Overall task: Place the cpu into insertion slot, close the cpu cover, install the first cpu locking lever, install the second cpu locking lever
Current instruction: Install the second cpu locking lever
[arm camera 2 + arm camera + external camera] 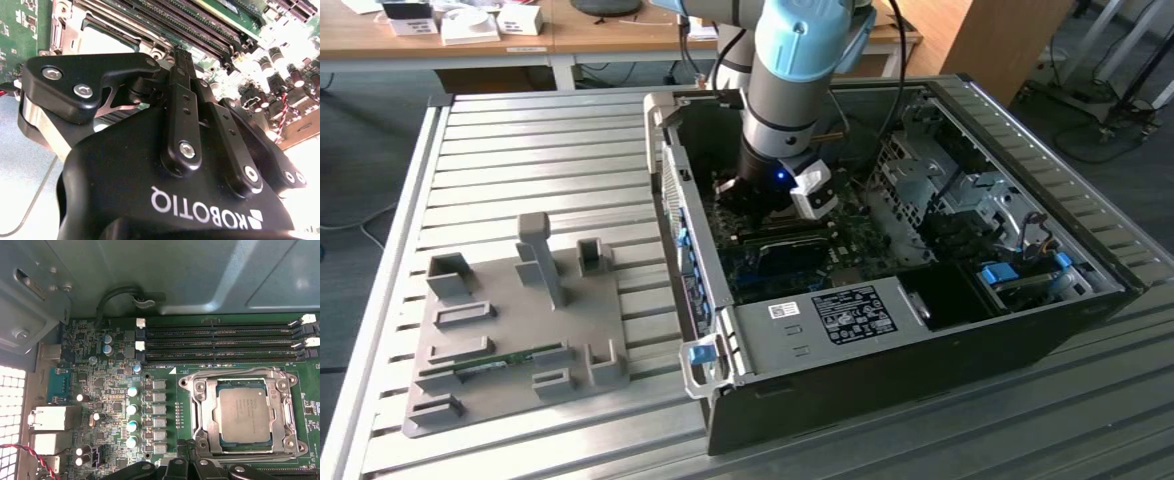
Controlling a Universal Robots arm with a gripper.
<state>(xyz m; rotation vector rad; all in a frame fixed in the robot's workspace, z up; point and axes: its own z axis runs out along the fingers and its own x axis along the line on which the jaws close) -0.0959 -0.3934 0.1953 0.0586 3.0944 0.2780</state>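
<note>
Silvery-grey cpu (245, 414) framed by a dull metal cpu cover (243, 410) on a dark green motherboard (165, 390) lined with black memory slots (220, 342), beneath a matte black gripper (182, 55) and a pale blue-and-grey arm (794, 70).

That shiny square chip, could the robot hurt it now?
Maybe. The silvery-grey square cpu already sits in its socket with the thin metal frame cpu cover lying over it. The black gripper hovers right at the socket's edge, so a skewed push could scrape the small silver capacitors nearby.
</note>
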